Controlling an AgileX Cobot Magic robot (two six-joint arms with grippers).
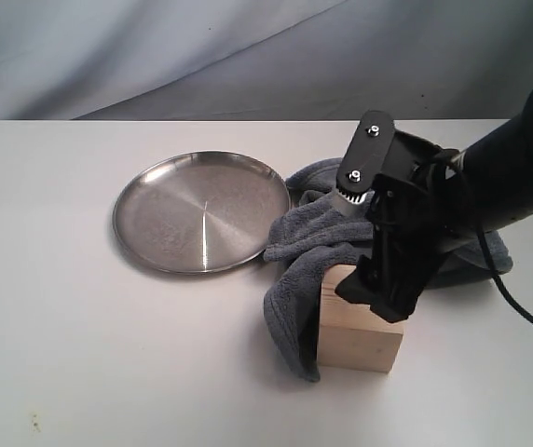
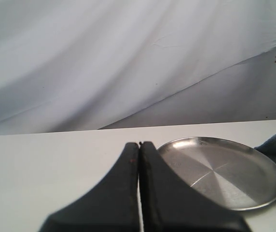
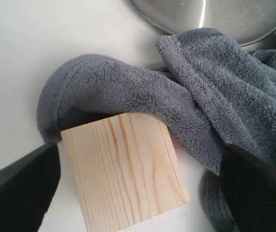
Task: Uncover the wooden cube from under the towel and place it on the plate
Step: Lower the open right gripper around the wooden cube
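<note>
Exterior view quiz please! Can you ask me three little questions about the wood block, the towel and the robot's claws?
1. True or false: the pale wooden cube lies on the round silver steel plate.
2. Which one is shut? A) left gripper B) right gripper
3. Fill in: the fluffy grey-blue towel is draped against the side of the ____.
Key: 1 false; 2 A; 3 cube.

Colours in front of you
You see a pale tan wooden cube with brown grain lines, a grey-blue towel, a brushed silver plate and a white desk.
</note>
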